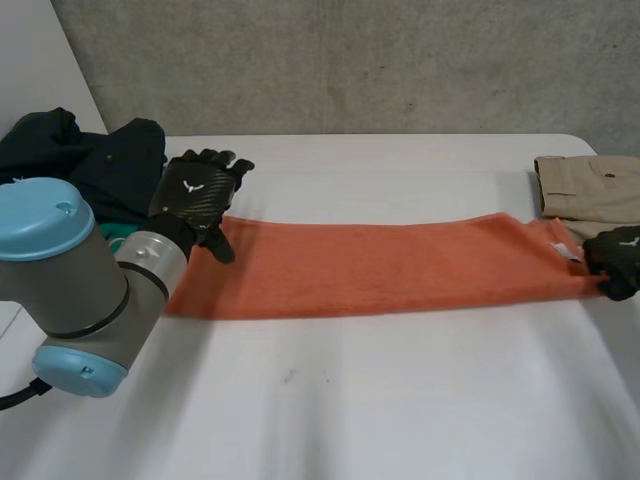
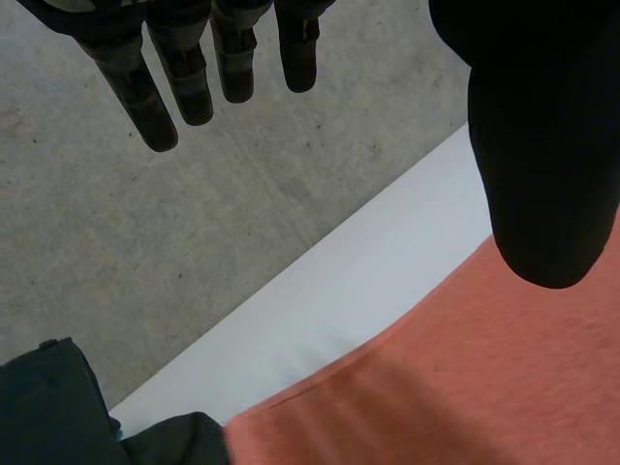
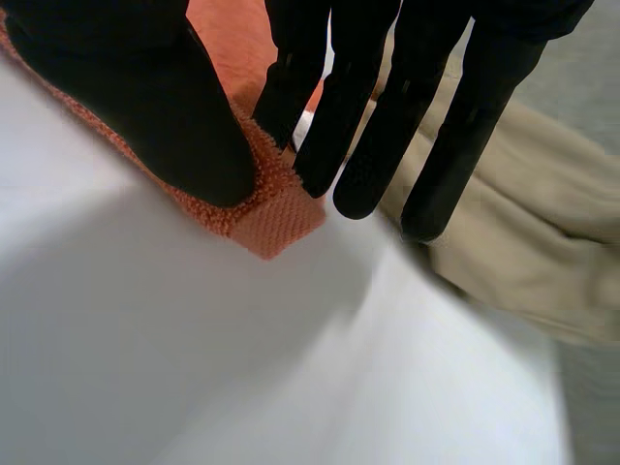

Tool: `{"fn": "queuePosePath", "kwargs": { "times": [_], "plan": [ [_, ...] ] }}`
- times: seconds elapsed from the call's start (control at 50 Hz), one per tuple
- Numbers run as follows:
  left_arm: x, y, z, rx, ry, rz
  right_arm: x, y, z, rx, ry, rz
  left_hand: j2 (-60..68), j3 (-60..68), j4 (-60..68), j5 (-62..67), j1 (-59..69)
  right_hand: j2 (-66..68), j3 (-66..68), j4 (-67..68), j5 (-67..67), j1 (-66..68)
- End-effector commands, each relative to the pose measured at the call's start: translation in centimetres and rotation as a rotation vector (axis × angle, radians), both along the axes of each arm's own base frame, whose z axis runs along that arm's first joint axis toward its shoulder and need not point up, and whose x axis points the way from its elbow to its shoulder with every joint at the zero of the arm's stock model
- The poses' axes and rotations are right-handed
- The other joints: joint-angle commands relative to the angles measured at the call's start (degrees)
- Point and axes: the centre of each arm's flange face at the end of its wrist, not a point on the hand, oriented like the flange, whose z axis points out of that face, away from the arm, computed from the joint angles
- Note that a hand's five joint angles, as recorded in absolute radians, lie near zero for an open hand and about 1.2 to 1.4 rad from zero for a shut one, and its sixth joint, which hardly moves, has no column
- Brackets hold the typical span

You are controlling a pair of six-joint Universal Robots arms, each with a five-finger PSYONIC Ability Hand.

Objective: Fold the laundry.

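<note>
An orange towel [image 1: 380,265] lies folded into a long strip across the white table [image 1: 330,400]. My left hand [image 1: 195,195] hovers over the towel's left end, fingers [image 2: 184,68] straight and spread, thumb above the orange towel [image 2: 465,378], holding nothing. At the strip's right end my right hand [image 1: 618,260] pinches the near corner of the towel [image 3: 276,208] between thumb and fingers [image 3: 334,107].
A pile of dark clothes [image 1: 90,155] lies at the back left, right beside the towel's left end. Folded beige trousers [image 1: 590,185] sit at the back right, just beyond my right hand. A grey concrete wall stands behind the table.
</note>
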Motion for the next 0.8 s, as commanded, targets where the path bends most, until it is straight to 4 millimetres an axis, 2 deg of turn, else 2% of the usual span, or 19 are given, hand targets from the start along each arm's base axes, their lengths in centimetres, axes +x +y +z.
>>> {"fn": "queuePosePath", "kwargs": {
  "times": [0.02, 0.1, 0.16, 0.18, 0.2, 0.24, 0.26, 0.32, 0.34, 0.4, 0.42, 0.48, 0.5, 0.64, 0.66, 0.68, 0.72, 0.78, 0.8],
  "plan": [
    [0.2, 0.2, 1.3, -0.030, 0.015, 0.004, -3.8, -0.5, 3.9, -0.106, 0.157, -0.131, -1.9, -2.4, -1.6, -2.8, -1.0, 12.4, 12.0, 11.4, 13.9, 15.9],
    [0.3, 0.4, 2.5, -0.060, 0.028, 0.006, -3.8, -0.6, 5.4, -0.152, 0.236, -0.150, -1.9, -2.4, -1.6, -2.8, -1.0, 12.4, 12.0, 11.4, 13.9, 15.9],
    [0.6, 0.5, 3.8, -0.092, 0.042, 0.012, 1.1, -0.1, 7.9, -0.242, 0.230, -0.036, -1.9, -2.4, -1.6, -2.8, -1.0, 12.4, 12.0, 11.4, 13.9, 15.9],
    [0.7, 0.5, 4.2, -0.103, 0.048, 0.013, 4.7, 0.6, 9.2, -0.300, 0.210, 0.048, -1.9, -2.4, -1.6, -2.8, -1.0, 12.4, 12.0, 11.4, 13.9, 15.9],
    [0.7, 0.6, 4.5, -0.111, 0.052, 0.015, 6.6, 1.1, 9.8, -0.332, 0.197, 0.095, -1.9, -2.4, -1.6, -2.8, -1.0, 12.4, 12.0, 11.4, 13.9, 15.9],
    [1.2, 0.5, 5.5, -0.135, 0.061, 0.028, 9.4, 1.8, 10.5, -0.377, 0.171, 0.165, -1.9, -2.4, -1.6, -2.8, -1.0, 12.4, 12.0, 11.4, 13.9, 15.9],
    [1.4, 0.5, 5.8, -0.142, 0.065, 0.034, 12.2, 2.8, 11.2, -0.425, 0.145, 0.238, -1.9, -2.4, -1.6, -2.8, -1.0, 12.4, 12.0, 11.4, 13.9, 15.9],
    [2.1, 0.4, 6.5, -0.150, 0.076, 0.055, 16.8, 4.8, 11.8, -0.500, 0.110, 0.372, -1.9, -2.4, -1.6, -2.8, -1.0, 12.4, 12.0, 11.4, 13.9, 15.9],
    [2.2, 0.4, 6.5, -0.148, 0.078, 0.060, 20.3, 6.5, 12.0, -0.556, 0.075, 0.483, -1.9, -2.4, -1.6, -2.8, -1.0, 12.4, 12.0, 11.4, 13.9, 15.9],
    [2.7, 0.5, 6.1, -0.128, 0.087, 0.070, 24.9, 8.9, 10.7, -0.597, 0.031, 0.638, -1.9, -2.4, -1.6, -2.8, -1.0, 12.4, 12.0, 11.4, 13.9, 15.9],
    [2.9, 0.5, 6.0, -0.122, 0.088, 0.075, 28.1, 11.0, 9.6, -0.616, -0.003, 0.751, -1.9, -2.4, -1.6, -2.8, -1.0, 12.4, 12.0, 11.4, 13.9, 15.9],
    [3.4, 0.6, 5.4, -0.103, 0.082, 0.087, 31.8, 13.9, 7.8, -0.621, -0.038, 0.877, -1.9, -2.4, -1.6, -2.8, -1.0, 12.4, 12.0, 11.4, 13.9, 15.9],
    [3.4, 0.6, 5.2, -0.098, 0.080, 0.089, 33.6, 15.5, 6.4, -0.604, -0.053, 0.945, -1.9, -2.4, -1.6, -2.8, -1.0, 12.4, 12.0, 11.4, 13.9, 15.9],
    [3.7, 1.0, 3.8, -0.055, 0.063, 0.090, 37.5, 19.4, -1.4, -0.477, -0.051, 1.073, -1.9, -2.4, -1.6, -2.8, -1.0, 12.4, 12.0, 11.4, 13.9, 15.9],
    [3.8, 0.9, 3.7, -0.052, 0.061, 0.092, 37.7, 19.6, -1.6, -0.471, -0.051, 1.074, -1.9, -2.4, -1.6, -2.8, -1.0, 11.3, 10.9, 10.3, 12.8, 14.8],
    [3.8, 0.9, 3.6, -0.049, 0.060, 0.092, 37.7, 19.7, -1.7, -0.467, -0.050, 1.070, -1.9, -2.4, -1.6, -2.8, -1.0, -6.5, -6.9, -7.6, -5.0, -3.0],
    [3.8, 0.9, 3.6, -0.048, 0.060, 0.093, 37.5, 19.2, -1.5, -0.468, -0.036, 1.009, -1.9, -2.4, -1.6, -2.8, -1.0, -57.6, -58.0, -58.6, -56.1, -54.1],
    [3.8, 0.8, 3.7, -0.056, 0.061, 0.092, 37.0, 18.5, 0.0, -0.479, -0.032, 0.912, -1.9, -2.4, -1.6, -2.8, -1.0, -57.6, -58.0, -58.6, -56.1, -54.1],
    [3.7, 0.8, 3.7, -0.056, 0.061, 0.090, 36.5, 18.1, 1.7, -0.484, -0.040, 0.837, -1.9, -2.4, -1.6, -2.8, -1.0, -57.6, -58.0, -58.6, -56.1, -54.1]
  ]
}}
